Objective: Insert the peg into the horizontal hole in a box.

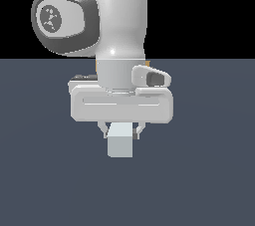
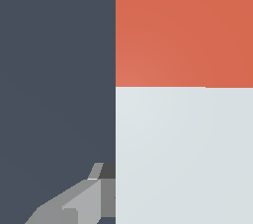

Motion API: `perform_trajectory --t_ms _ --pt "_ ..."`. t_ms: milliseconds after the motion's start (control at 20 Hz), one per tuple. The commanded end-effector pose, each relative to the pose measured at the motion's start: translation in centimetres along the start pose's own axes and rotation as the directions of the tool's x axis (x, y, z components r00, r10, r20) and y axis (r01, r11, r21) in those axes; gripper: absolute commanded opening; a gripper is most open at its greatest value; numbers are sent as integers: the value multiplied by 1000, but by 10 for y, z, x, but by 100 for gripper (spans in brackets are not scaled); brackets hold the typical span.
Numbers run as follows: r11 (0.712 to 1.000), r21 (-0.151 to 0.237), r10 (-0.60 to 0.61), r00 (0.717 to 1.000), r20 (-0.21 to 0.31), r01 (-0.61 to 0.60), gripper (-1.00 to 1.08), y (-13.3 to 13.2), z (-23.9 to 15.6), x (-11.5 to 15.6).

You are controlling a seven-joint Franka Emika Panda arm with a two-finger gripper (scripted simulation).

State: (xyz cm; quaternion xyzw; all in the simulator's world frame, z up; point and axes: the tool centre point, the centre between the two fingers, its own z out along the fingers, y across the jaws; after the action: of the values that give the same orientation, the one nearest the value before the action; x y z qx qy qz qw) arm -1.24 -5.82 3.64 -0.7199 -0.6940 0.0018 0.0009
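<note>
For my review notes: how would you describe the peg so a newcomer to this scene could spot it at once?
In the exterior view, find the big white robot arm and follow it down to the gripper. The pale block end between its fingers is the peg. The wrist view shows what marks it out: a square-edged bar, half pale grey-white, half red-orange, against the plain dark floor.

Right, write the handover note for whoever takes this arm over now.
Gripper: fingers sit on either side of the peg, seemingly closed on its pale half; contact itself is hard to confirm.
Peg: its pale end faces the exterior camera; the wrist view shows the red-orange half joining the pale half. Whether it is lifted off the floor cannot be told.
Box and hole: not clearly in view; only a sliver of tan shows behind the arm.
Done: peg reached, probably gripped.
Left: line it up with the hole and push it in.
</note>
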Motion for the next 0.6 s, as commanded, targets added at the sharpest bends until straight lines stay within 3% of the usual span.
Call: perform_trajectory --t_ms 0,550 --pt "998 -5 -65 998 1 65 -100 14 -8 13" --pt "952 -4 -307 952 1 307 -100 54 -31 70"
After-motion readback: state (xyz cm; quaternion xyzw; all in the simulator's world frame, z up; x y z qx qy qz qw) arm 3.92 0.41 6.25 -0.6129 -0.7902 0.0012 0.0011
